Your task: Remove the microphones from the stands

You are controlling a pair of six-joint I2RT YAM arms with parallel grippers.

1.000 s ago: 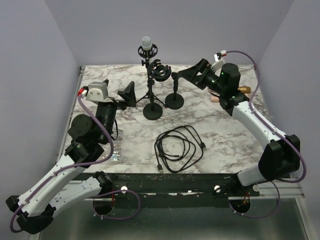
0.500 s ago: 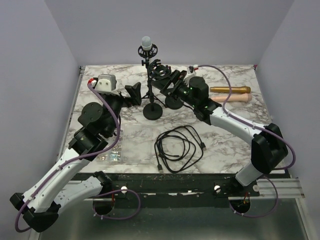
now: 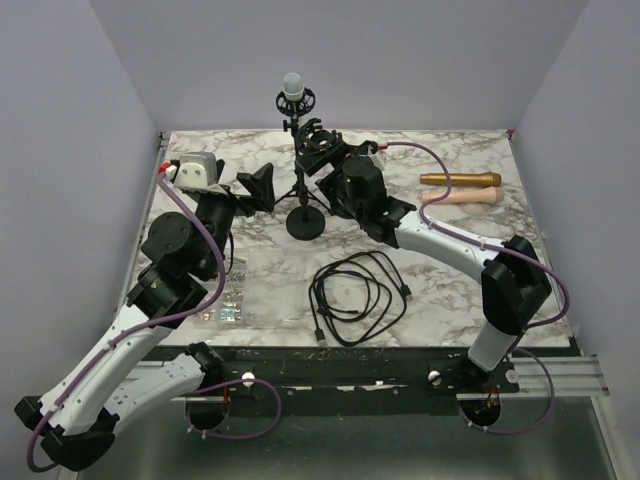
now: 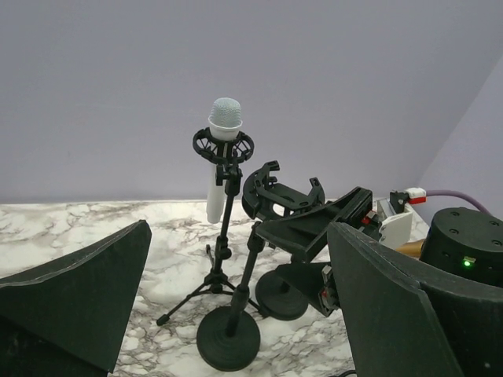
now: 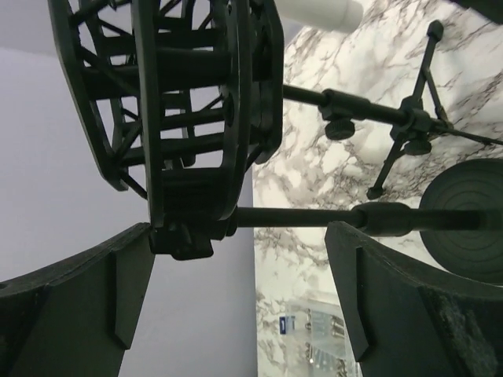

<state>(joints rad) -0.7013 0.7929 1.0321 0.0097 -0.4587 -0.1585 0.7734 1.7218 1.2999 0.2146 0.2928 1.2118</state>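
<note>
The white microphone [image 3: 292,86] stands upright in a black shock mount on a tripod stand [image 3: 298,180] at the back; it also shows in the left wrist view [image 4: 219,169]. In front stands a round-base stand [image 3: 305,222] with an empty shock mount [image 3: 318,142]. My right gripper [image 3: 325,165] is open beside that empty mount [image 5: 189,102], and the stand's pole [image 5: 314,216] runs between its fingers [image 5: 397,306]. My left gripper [image 3: 258,187] is open and empty, left of the stands, facing them [image 4: 236,314]. The microphone's lower end shows in the right wrist view [image 5: 318,11].
A second round-base stand [image 3: 349,203] sits partly behind my right arm. A gold microphone [image 3: 460,180] and a pink one [image 3: 462,197] lie at the right back. A coiled black cable [image 3: 358,295] lies centre front. A clear bag of small parts [image 3: 222,302] lies front left.
My right arm has swung left from the back right to the stands, and its open gripper now sits at the empty shock mount. My left arm shifted slightly.
</note>
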